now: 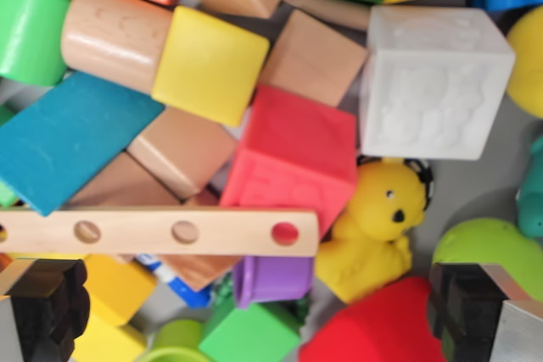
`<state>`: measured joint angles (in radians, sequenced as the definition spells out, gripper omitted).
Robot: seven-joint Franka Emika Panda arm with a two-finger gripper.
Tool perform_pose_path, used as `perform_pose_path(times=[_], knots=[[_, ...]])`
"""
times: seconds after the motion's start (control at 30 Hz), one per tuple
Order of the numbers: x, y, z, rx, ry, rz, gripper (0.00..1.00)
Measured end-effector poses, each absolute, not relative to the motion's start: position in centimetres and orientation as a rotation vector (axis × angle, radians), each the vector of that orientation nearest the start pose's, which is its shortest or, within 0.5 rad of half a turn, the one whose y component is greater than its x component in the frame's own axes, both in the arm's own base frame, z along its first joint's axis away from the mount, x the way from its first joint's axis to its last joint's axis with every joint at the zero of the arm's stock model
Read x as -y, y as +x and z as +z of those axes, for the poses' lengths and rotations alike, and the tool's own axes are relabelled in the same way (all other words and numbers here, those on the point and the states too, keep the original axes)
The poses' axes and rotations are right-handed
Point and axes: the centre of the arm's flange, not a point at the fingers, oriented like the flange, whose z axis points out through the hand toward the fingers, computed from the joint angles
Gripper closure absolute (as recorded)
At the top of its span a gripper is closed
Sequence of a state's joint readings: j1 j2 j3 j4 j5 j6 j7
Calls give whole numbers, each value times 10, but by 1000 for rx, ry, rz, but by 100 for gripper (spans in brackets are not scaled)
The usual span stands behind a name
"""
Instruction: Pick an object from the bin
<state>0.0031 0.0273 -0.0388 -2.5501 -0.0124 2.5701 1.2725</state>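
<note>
Gripper [259, 311] wide open, empty, above the bin's heap. Wooden strip [161, 232] and purple block [273, 279] lie between fingers; best descend straight, close gently.

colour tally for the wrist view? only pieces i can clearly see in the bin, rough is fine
Counting pieces clearly in frame; edge slivers are uncertain.
Plain wood: 7, incl. holed strip
Yellow: 6, incl. yellow dog
Green: 5
Red: 2, incl. red cube
Blue: 3
Orange: 1
Purple: 1
White: 1, white cube
Total: 26
</note>
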Motion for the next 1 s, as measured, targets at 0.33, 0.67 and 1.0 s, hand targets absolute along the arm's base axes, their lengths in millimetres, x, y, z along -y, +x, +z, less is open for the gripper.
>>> perform_pose_path(times=[0.33, 0.67, 1.0], knots=[[17, 428, 224, -2023, -2412, 7, 0], [18, 415, 188, -2087, -2355, 8, 0], [17, 416, 156, -2083, -2350, -2, 0]])
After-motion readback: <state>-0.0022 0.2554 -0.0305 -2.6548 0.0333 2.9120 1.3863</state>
